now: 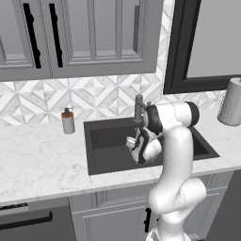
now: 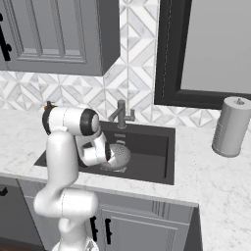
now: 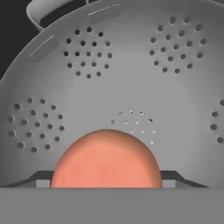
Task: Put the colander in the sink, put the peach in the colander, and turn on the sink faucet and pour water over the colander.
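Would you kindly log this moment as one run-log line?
colander: in sink | peach: between claw tips, over colander | faucet: no water

A round orange-pink peach [image 3: 106, 159] with faint darker mottling lies against the pale grey metal colander [image 3: 131, 78], whose wall is patterned with round clusters of small dark holes. The rectangular sink basin [image 2: 147, 147] is dark grey, nearly black, set in a white marble counter [image 1: 42, 160] with light grey veining. Behind it, the backsplash [image 1: 94, 96] carries a white-and-grey geometric diamond tile pattern, and the faucet [image 2: 121, 115] is brushed grey.
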